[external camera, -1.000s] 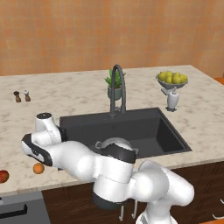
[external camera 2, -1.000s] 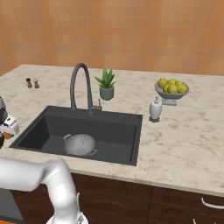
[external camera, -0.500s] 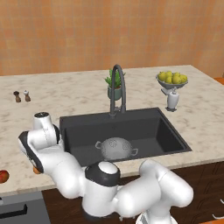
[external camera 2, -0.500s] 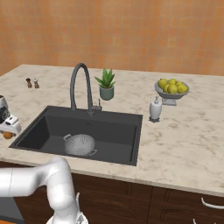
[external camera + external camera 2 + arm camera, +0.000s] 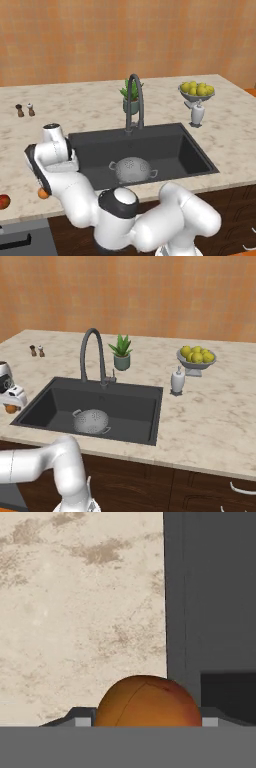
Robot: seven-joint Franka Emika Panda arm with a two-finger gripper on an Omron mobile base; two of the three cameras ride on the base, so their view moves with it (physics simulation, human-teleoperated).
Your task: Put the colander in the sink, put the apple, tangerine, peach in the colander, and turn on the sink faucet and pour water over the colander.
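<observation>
Between the jaws, low in the hand view, sits the peach (image 5: 148, 702): orange with a reddish blush and a crease line, a finger tip (image 5: 82, 717) showing on each side of it. The jaws look clenched on it, though contact itself is hidden by the fruit. The gripper (image 5: 13, 404) hangs over the marble counter (image 5: 80, 612) just left of the sink (image 5: 175, 147) edge, with the orange fruit peeking under it in the right base view (image 5: 44, 193). So the peach seems to be picked, not yet delivered. The colander (image 5: 132, 169) already stands upright on the sink floor, front-centre, and looks empty, so step one is done and no fruit is in it. The apple (image 5: 4, 201) lies on the counter at the far left edge, well apart from the sink and not yet fetched. The tangerine lies on the counter left of the sink. The sink faucet (image 5: 92, 356) stands at the back rim, spout arched over the basin, no blue stream seen, so water is off. Left to do: drop the peach in, fetch the apple and tangerine, open the faucet.
</observation>
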